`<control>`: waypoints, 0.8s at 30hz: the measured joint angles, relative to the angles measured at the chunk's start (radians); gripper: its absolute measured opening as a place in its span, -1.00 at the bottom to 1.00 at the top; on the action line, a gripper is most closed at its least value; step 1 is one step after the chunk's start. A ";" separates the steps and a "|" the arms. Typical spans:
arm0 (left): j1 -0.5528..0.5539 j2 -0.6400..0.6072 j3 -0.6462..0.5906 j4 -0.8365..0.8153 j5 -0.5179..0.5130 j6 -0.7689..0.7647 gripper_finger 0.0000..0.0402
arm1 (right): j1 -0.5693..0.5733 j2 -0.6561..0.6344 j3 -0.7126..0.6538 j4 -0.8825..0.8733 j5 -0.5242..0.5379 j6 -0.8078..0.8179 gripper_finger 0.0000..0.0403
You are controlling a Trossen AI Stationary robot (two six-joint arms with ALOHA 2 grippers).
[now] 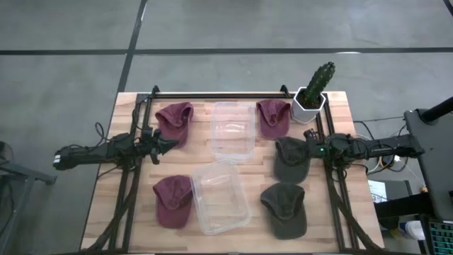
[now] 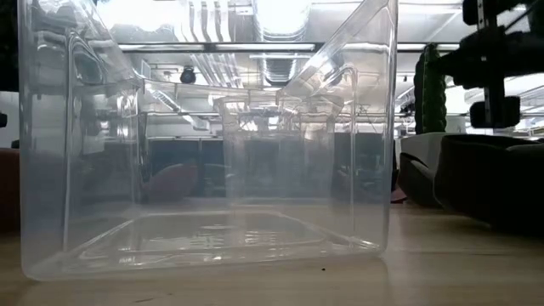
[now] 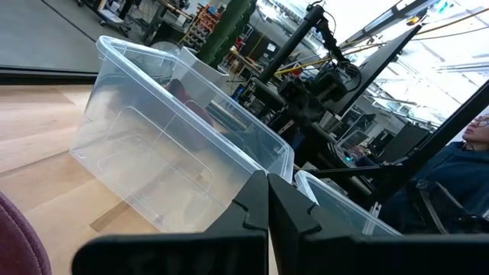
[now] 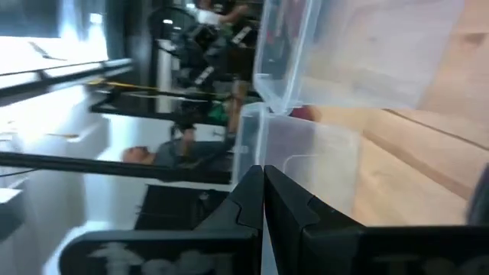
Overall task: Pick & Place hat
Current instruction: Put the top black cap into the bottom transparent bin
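Two maroon hats [image 1: 174, 122] [image 1: 173, 200] lie flat on the table's left side, and a third [image 1: 272, 115] lies at the far right. Two dark olive hats [image 1: 290, 157] [image 1: 284, 207] lie on the right. My left gripper [image 1: 170, 145] is shut and empty, just near of the far-left maroon hat, whose edge shows in the left wrist view [image 3: 15, 237]. My right gripper [image 1: 309, 144] is shut and empty, above the right edge of the farther olive hat. In the low view it hangs clear [image 2: 493, 76] above that hat [image 2: 493, 183].
Two clear plastic bins stand in the middle, one far [image 1: 233, 128] and one near [image 1: 220, 196]. A cactus in a white pot [image 1: 313, 92] stands at the far right corner. Black rails [image 1: 212, 95] frame the work area. A person shows beyond the table [image 3: 477, 137].
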 joint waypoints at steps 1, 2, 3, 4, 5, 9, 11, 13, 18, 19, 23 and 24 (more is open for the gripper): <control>0.000 0.000 0.000 0.000 0.000 0.000 -1.00 | 0.000 0.022 0.036 -0.068 0.000 0.013 -0.96; 0.000 0.000 0.000 0.001 0.000 0.000 -1.00 | 0.000 0.046 0.073 -0.150 0.001 0.027 -0.96; 0.000 0.000 0.000 0.001 0.000 0.000 -1.00 | 0.000 0.074 0.111 -0.239 0.001 0.041 -0.96; 0.000 0.000 0.000 0.002 0.000 0.000 -1.00 | 0.000 0.102 0.148 -0.325 0.000 0.059 -0.96; 0.000 0.000 0.000 0.002 0.000 0.000 -1.00 | 0.000 0.135 0.186 -0.411 0.000 0.076 -0.96; 0.000 0.000 0.000 0.003 0.000 0.000 -1.00 | 0.000 0.258 0.323 -0.640 -0.017 0.134 -0.95; 0.000 0.000 0.000 0.004 0.000 0.000 -1.00 | 0.000 0.319 0.385 -0.722 -0.038 0.136 -0.92; 0.000 0.000 0.000 0.004 0.000 0.000 -1.00 | 0.000 0.379 0.441 -0.793 -0.065 0.127 -0.86; 0.000 0.000 -0.001 0.009 0.000 -0.007 -1.00 | 0.002 0.538 0.541 -0.925 -0.135 0.107 -0.57; 0.000 0.000 -0.001 0.009 0.000 -0.007 -1.00 | 0.003 0.570 0.554 -0.956 -0.159 0.104 -0.49; 0.000 0.000 -0.002 0.011 0.000 -0.008 -1.00 | 0.020 0.684 0.586 -1.049 -0.245 0.077 -0.21; 0.000 0.000 -0.002 0.011 0.000 -0.008 -1.00 | 0.027 0.706 0.591 -1.058 -0.264 0.073 -0.15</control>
